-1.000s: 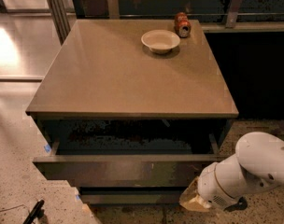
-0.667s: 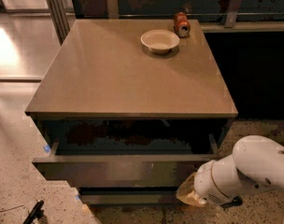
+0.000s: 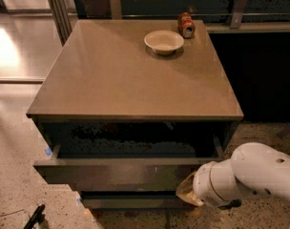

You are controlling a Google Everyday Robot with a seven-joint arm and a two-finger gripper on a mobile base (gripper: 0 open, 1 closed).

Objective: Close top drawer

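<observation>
Dark-grey and pulled well out from under the tabletop, the top drawer gapes, with its plain front towards the viewer. A white arm reaches in from the lower right. Its tan-tipped hand sits close against the right end of the drawer front, though contact is unclear. How far the hand is parted is hidden from here. At the tabletop's far edge, a pale bowl sits just beside a red can on its side.
</observation>
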